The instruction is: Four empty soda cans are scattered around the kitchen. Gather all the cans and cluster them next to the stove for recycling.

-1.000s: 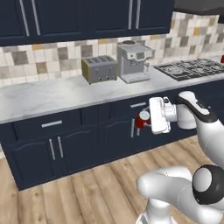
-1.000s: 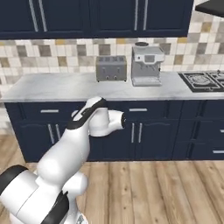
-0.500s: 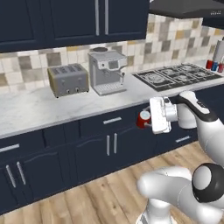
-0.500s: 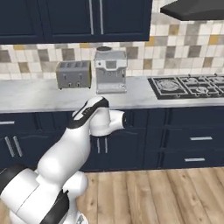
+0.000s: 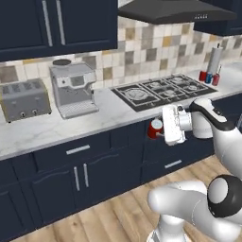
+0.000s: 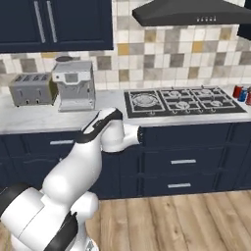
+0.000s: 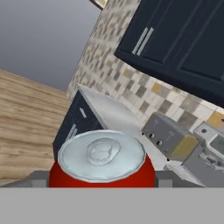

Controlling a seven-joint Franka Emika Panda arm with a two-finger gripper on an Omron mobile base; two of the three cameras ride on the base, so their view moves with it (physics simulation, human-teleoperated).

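Your claw (image 5: 158, 130) grips a red can (image 5: 154, 128) between its fingers, held in front of the drawers, below the worktop (image 5: 56, 127), near the stove (image 5: 160, 89).

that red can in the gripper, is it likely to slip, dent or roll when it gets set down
The red can looks smooth and round, so it could probably slip if the gripper slackens. It is meant to be empty, so likely light and easy to dent. Set upright on its flat end it should stand; on its side it would likely roll.
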